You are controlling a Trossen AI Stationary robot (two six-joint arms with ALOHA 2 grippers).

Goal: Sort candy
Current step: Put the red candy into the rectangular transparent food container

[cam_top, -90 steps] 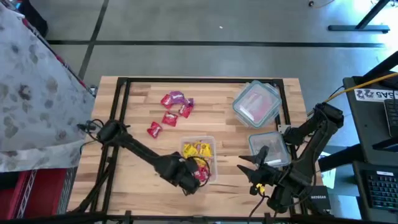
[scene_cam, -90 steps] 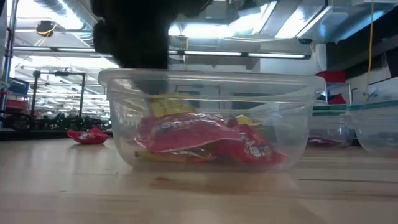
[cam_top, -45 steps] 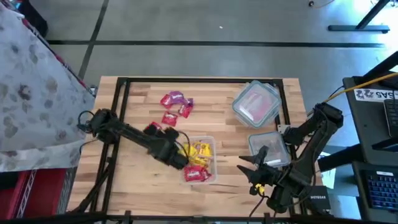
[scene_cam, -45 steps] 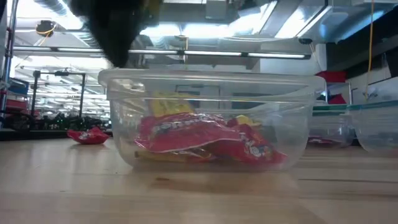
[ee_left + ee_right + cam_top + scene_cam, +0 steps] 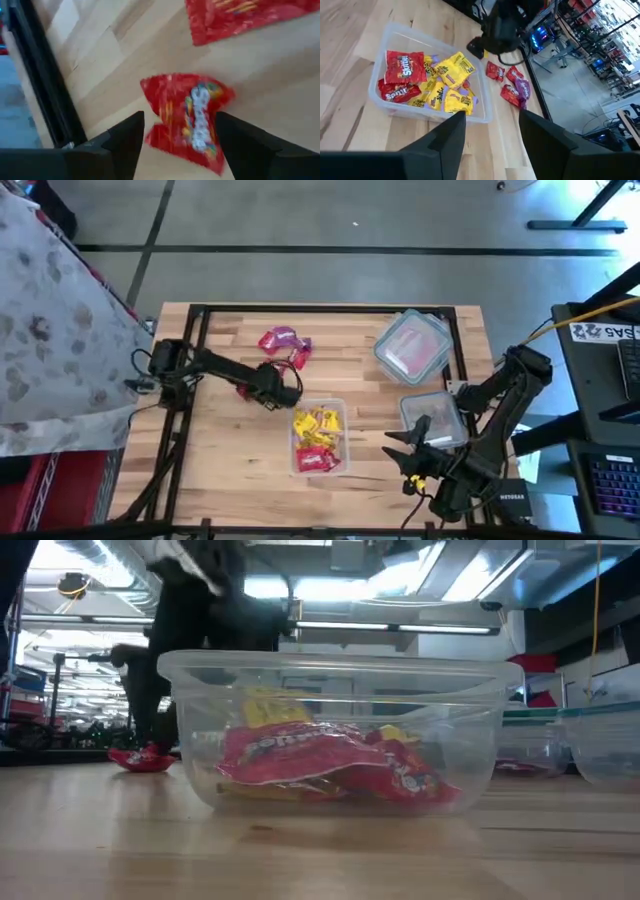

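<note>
Nearest our low camera, we see the clear rectangular plastic tub [image 5: 340, 730] on the wooden tabletop [image 5: 220, 460], holding red and yellow wrapped sweets [image 5: 316, 436]. At the tabletop's right near edge our right pincer [image 5: 400, 450] waits with its fingers spread apart, beside an empty clear tub [image 5: 432, 418]. Farther back, our left pincer [image 5: 282, 393] hangs with its fingers parted over a loose red sweet packet [image 5: 192, 117], straddling it without gripping. Beyond lie more loose sweets, red and purple [image 5: 284, 346], and at the far right a clear tub [image 5: 412, 347] with red sweets inside.
</note>
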